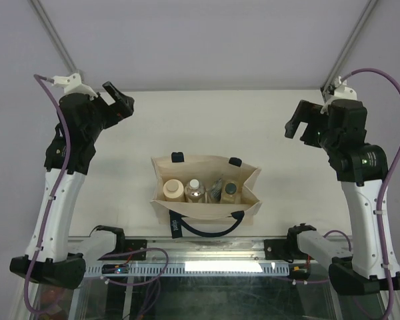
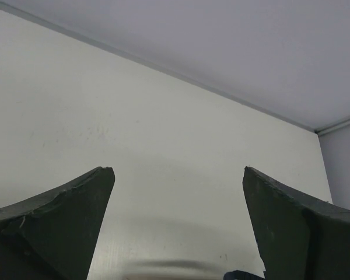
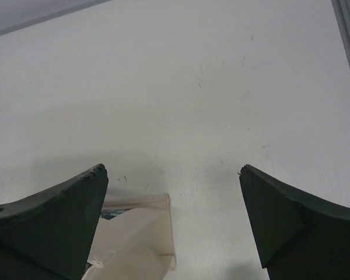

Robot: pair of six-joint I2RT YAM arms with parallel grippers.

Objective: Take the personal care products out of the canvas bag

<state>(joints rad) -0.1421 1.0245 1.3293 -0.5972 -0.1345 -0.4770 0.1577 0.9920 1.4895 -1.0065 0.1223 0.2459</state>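
The beige canvas bag (image 1: 205,193) stands open in the middle of the table, navy handles at its rims. Inside stand several containers in a row: a beige bottle (image 1: 173,191), a clear bottle with white cap (image 1: 195,191), a silvery-grey tube (image 1: 215,190) and a bottle at the right end (image 1: 231,192). My left gripper (image 1: 123,103) is open and empty, raised at the far left, well away from the bag. My right gripper (image 1: 300,123) is open and empty, raised at the far right. The right wrist view shows a corner of the bag (image 3: 143,233) between its fingers.
The white table (image 1: 207,127) ends at a grey back wall. A metal rail with cables (image 1: 207,267) runs along the near edge between the arm bases. The left wrist view shows mostly bare table (image 2: 163,146) and wall.
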